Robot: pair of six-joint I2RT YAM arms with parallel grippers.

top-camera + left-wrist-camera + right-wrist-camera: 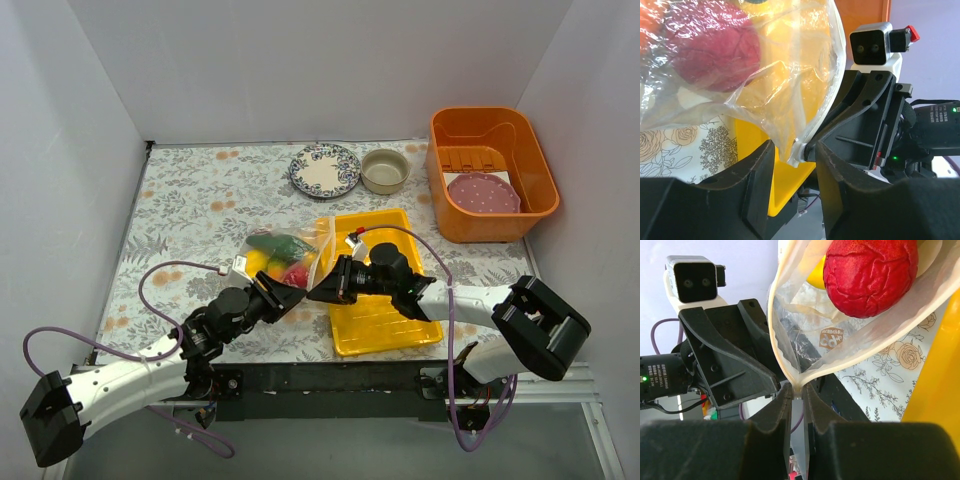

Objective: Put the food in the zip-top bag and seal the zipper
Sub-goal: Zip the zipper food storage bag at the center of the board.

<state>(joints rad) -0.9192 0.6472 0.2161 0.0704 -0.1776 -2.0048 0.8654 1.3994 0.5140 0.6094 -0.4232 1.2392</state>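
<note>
**Ops:** What's under the arms?

**Me:** I see the table [180, 200] first. Then comes the tray [385, 325], which lies under my right gripper [320, 291] and runs on beyond it. The bin [490, 170] sits far beyond that gripper, off to its right.

**Ops:** And the bag?

**Me:** The bag [278, 255] lies just beyond both grippers, with its near corner reaching the spot where they meet. The food [870, 275] is inside it. In the right wrist view a red piece shows just above my fingertips, with yellow behind it. From the top view I also see green deeper in the bag.

**Ops:** How's the right one gripping?

**Me:** It's pinched nearly closed on the zipper [775, 340], right at its end. The pale strip comes down into the slit between the fingers [782, 410].

**Ops:** And the left?

**Me:** My left gripper [292, 296] faces the right one tip to tip. Its jaws stand apart, released, and it holds nothing. The zipper's end sits in the gap, nearer one side, but I can't tell whether it touches there.
</note>
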